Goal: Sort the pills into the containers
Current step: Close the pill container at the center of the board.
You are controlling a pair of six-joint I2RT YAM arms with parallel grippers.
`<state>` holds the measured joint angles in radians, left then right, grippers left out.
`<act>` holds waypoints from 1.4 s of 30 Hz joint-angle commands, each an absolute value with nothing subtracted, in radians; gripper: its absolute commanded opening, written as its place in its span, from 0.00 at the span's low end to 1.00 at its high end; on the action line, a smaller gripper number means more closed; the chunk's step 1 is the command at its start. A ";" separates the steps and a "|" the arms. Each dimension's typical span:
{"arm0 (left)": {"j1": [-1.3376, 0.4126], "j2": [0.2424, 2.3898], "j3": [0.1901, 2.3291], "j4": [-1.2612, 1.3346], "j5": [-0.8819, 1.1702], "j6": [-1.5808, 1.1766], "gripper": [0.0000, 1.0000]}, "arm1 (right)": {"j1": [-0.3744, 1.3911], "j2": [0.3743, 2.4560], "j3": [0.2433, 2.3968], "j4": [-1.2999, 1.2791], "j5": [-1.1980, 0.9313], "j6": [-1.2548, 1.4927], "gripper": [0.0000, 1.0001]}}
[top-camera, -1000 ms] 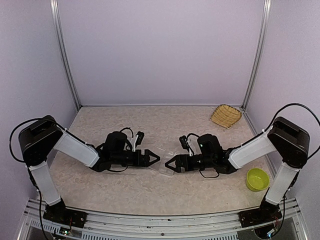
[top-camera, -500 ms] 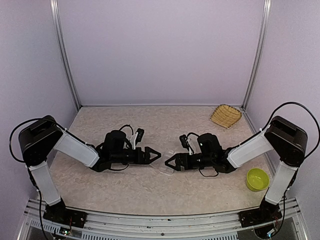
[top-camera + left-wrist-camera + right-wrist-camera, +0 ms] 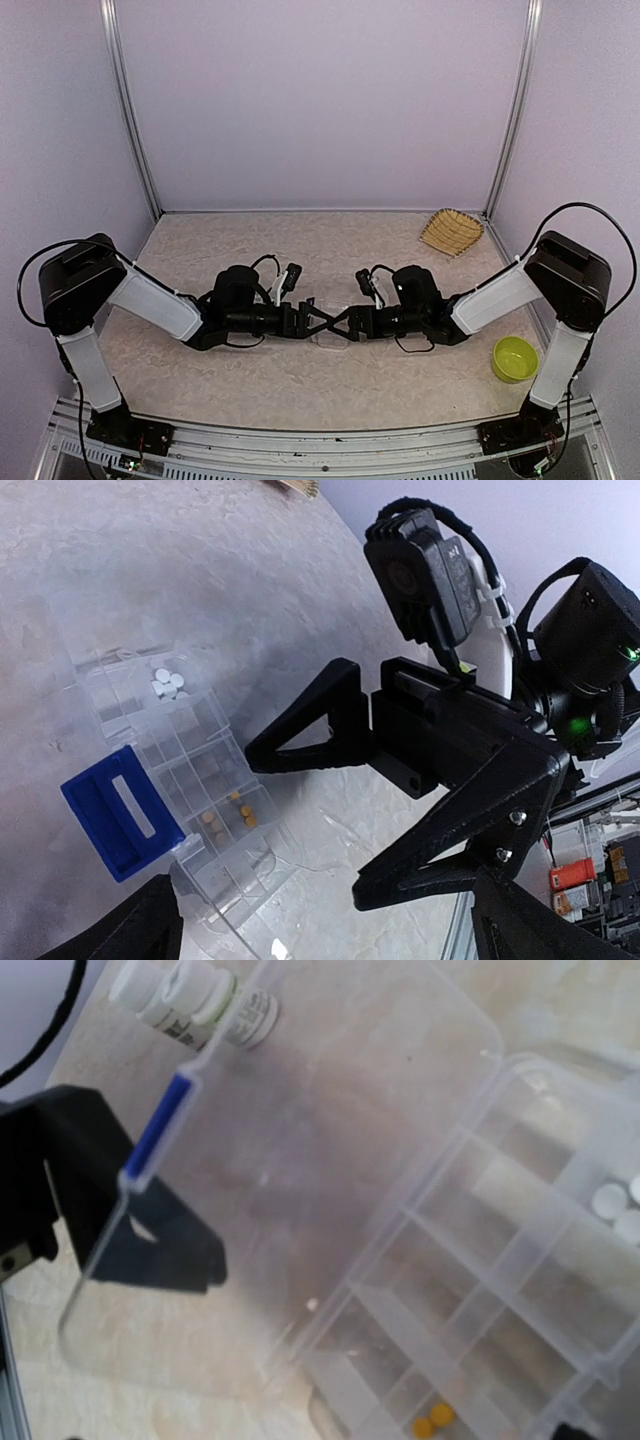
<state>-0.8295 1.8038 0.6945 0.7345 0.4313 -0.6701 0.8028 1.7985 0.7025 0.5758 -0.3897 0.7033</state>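
Observation:
The clear compartment box (image 3: 326,338) lies at the table's centre, mostly hidden under both grippers. In the left wrist view the box (image 3: 190,780) holds several white pills (image 3: 168,680) in one cell and orange pills (image 3: 225,815) in another. Its clear lid (image 3: 300,1120) stands raised, with a blue latch (image 3: 120,815) on its edge. My left gripper (image 3: 312,320) is open, its jaws wide at the lid's edge (image 3: 325,925). My right gripper (image 3: 345,322) is open and faces it over the box (image 3: 330,810). Its own fingers barely show in the right wrist view.
A woven straw basket (image 3: 451,231) sits at the back right. A lime-green bowl (image 3: 515,359) sits at the front right. Two white pill bottles (image 3: 195,995) lie just beyond the lid.
My left gripper has moved inward towards the right one and they now meet fingertip to fingertip over the box, which they now mostly cover from above.

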 commanded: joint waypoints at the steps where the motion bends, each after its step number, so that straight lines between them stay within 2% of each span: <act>1: -0.841 1.810 0.710 0.773 0.469 -0.682 0.98 | 0.806 1.817 0.723 0.605 -0.410 0.712 1.00; 42: -0.865 1.927 0.719 0.910 0.483 -0.757 0.97 | 0.796 1.870 0.684 0.796 -0.515 0.810 1.00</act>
